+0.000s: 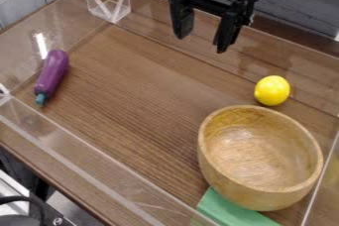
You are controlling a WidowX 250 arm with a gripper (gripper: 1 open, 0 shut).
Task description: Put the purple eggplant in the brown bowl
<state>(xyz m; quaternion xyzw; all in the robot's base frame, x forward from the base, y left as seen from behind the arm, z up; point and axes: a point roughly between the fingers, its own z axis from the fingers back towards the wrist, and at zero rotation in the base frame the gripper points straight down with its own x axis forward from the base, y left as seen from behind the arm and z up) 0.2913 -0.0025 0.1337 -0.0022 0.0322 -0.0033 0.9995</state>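
Eggplant (50, 76) lies far left of the gripper (207, 30), whose jaws hang apart, empty; bowl (261, 157) near right.

- Even, fairly bright light — no hard shadows on the wooden table (146, 81).
- Pale glare streaks on the clear plastic walls (79, 170), lower left of the frame.
- Low resolution — edges soft, corners slightly blurred.

Legible text, labels, brands, numbers, signs: none on any object or surface in view.
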